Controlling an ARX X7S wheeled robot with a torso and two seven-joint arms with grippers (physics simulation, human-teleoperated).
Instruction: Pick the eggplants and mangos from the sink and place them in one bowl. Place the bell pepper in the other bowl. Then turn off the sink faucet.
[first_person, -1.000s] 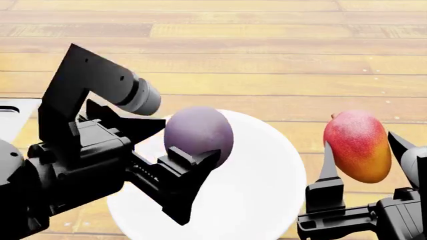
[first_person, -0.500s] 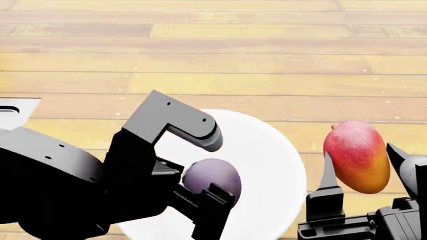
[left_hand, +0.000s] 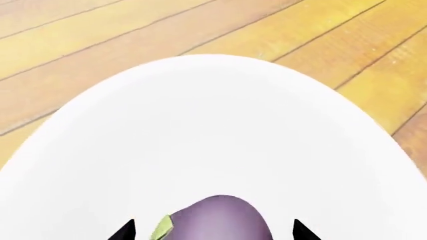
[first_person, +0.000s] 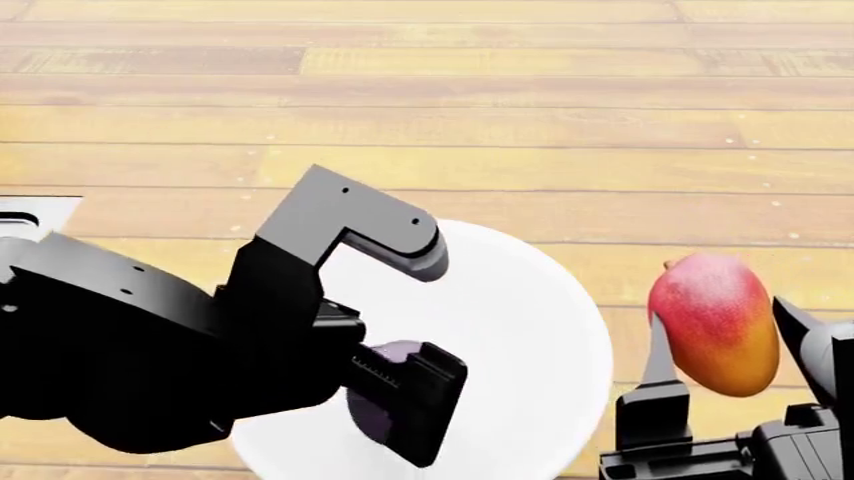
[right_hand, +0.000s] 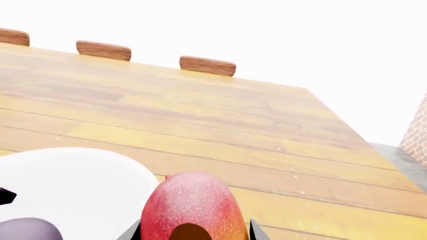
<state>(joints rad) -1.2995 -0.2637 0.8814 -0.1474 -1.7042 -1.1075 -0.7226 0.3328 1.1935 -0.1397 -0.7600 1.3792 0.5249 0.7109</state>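
A pale purple eggplant (left_hand: 217, 220) with a green stem lies low inside the wide white bowl (left_hand: 213, 125). My left gripper (left_hand: 213, 231) straddles it, and a strip of white shows between the fruit and each black fingertip. In the head view the eggplant (first_person: 387, 355) is mostly hidden behind the left gripper (first_person: 394, 400) over the bowl (first_person: 534, 330). My right gripper (first_person: 727, 340) is shut on a red-orange mango (first_person: 714, 320), held upright in the air to the right of the bowl. The mango (right_hand: 190, 210) fills the right gripper (right_hand: 192, 232). Sink, faucet and bell pepper are out of view.
A yellow plank counter (first_person: 467, 120) stretches all round the bowl. A pale corner (first_person: 27, 215) shows at the left edge. Wooden chair backs show beyond the counter's far edge, and a brick wall (right_hand: 417, 135) stands at the right.
My left arm has come down, carrying the eggplant from above the bowl down into it. The right gripper with the mango has sunk slightly.
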